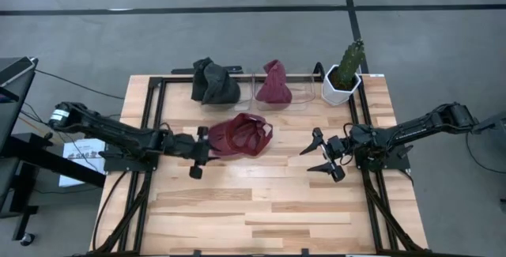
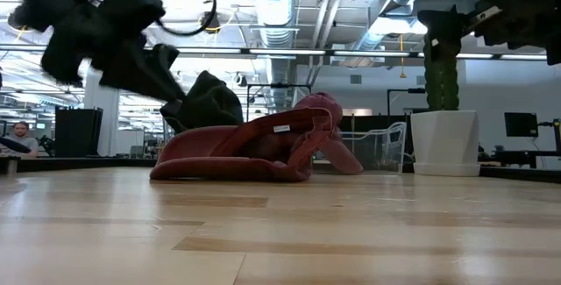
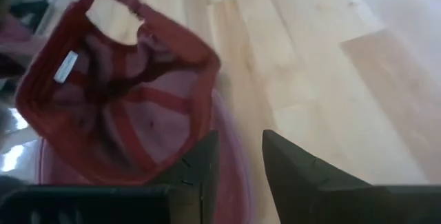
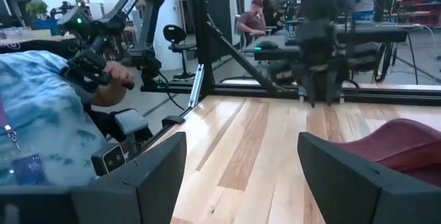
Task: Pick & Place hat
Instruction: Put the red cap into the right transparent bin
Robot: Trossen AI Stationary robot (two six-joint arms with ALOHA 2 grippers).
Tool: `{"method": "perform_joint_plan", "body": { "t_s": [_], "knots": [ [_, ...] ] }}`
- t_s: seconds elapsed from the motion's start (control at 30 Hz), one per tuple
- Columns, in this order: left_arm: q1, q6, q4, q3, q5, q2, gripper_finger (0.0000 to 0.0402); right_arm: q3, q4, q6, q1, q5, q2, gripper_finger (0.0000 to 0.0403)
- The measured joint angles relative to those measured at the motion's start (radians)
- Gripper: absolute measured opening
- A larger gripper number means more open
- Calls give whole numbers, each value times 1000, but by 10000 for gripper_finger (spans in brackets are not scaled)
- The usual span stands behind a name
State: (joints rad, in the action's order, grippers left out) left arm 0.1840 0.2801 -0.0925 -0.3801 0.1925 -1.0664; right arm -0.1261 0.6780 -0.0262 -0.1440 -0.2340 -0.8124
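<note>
Left gripper (image 1: 194, 153) hovered at the red hat's (image 1: 241, 134) edge, jaws partly apart, seemingly gripping nothing yet. Beyond, the hat lay on the table (image 1: 261, 209); picking and placing remained, while the right gripper (image 1: 326, 153) waited wide open.

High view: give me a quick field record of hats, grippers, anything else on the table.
red hat: table centre, lying upside down, opening up
left gripper: at the red hat's left edge, fingers apart, nothing held
right gripper: open, right of the hat, clear of it
dark hat: back of table
maroon hat: back, in clear bin
cactus pot: back right
</note>
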Motion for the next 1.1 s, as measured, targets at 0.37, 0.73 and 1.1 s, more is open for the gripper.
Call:
{"method": "perform_joint_plan", "body": {
  "t_s": [0.37,0.73,1.1],
  "knots": [
    [66,12,-220,61,45,-146,108,0,-1,0,0,0,0,270],
    [61,30,-303,61,85,-291,108,0,-4,0,0,0,0,270],
    [25,-57,-289,61,85,-291,108,0,-4,0,0,0,0,270]
  ]
}}
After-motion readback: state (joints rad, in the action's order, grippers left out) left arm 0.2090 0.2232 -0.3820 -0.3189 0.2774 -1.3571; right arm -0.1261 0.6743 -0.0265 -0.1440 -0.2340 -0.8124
